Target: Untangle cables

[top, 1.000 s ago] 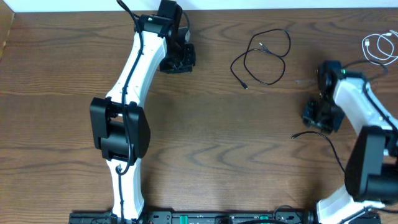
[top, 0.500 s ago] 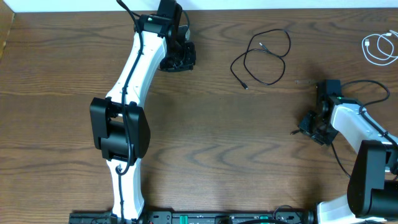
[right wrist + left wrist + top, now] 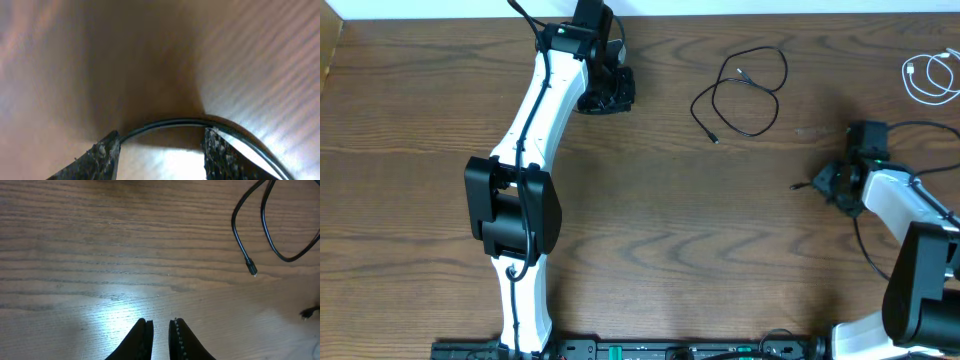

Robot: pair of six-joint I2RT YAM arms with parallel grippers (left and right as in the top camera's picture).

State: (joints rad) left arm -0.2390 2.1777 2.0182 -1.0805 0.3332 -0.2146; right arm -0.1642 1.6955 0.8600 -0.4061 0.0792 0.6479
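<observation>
Left gripper (image 3: 159,322): fingers are pretty much pressed together with just a thin slit between them, and nothing's in there. It hangs over bare wood near the far edge of the table (image 3: 650,210), left of the middle.

Right gripper (image 3: 161,133): fingers are spread wide, and it sits low over the tabletop on the right side.

Black cable (image 3: 233,224): it lies loose on the far side of the table, between the two grippers and well apart from both. It forms a couple of loose loops, with one small plug end pointing toward the near side. Nothing's touching it.

White cable (image 3: 910,72): it's a small coil in the far right corner, partly cut off by the frame edge and well apart from the black one.

Other black cord (image 3: 175,121): this thin one arcs across the gap right at the right gripper's fingertips in the wrist view. Can't tell if it actually touches them. From overhead, its free plug end pokes out to the left of that gripper, and the rest trails back toward the arm's base.
</observation>
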